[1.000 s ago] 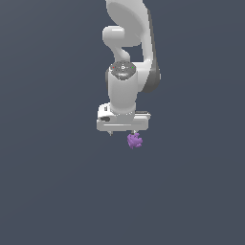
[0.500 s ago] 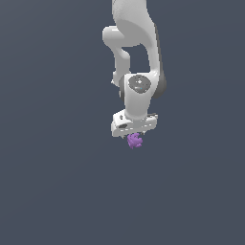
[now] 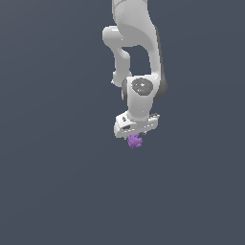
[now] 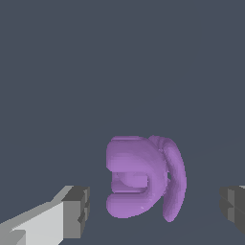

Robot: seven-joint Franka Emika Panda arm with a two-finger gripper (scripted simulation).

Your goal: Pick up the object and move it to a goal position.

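Note:
The object (image 3: pixel 135 141) is a small purple lumpy piece with stubby rounded prongs, seen just under the white hand in the exterior view. In the wrist view the object (image 4: pixel 143 182) lies between my two grey fingertips (image 4: pixel 76 211), with a clear gap on each side. My gripper (image 3: pixel 136 136) is open and straddles the object without touching it. In the exterior view the fingers are mostly hidden behind the hand and the piece.
A plain dark grey surface (image 3: pixel 57 191) fills both views. The white arm (image 3: pixel 136 38) reaches down from the upper middle of the exterior view. Nothing else shows.
The hand has moved to the exterior view's right and a little lower, with the wrist turned and tilted. The purple object has stayed in place.

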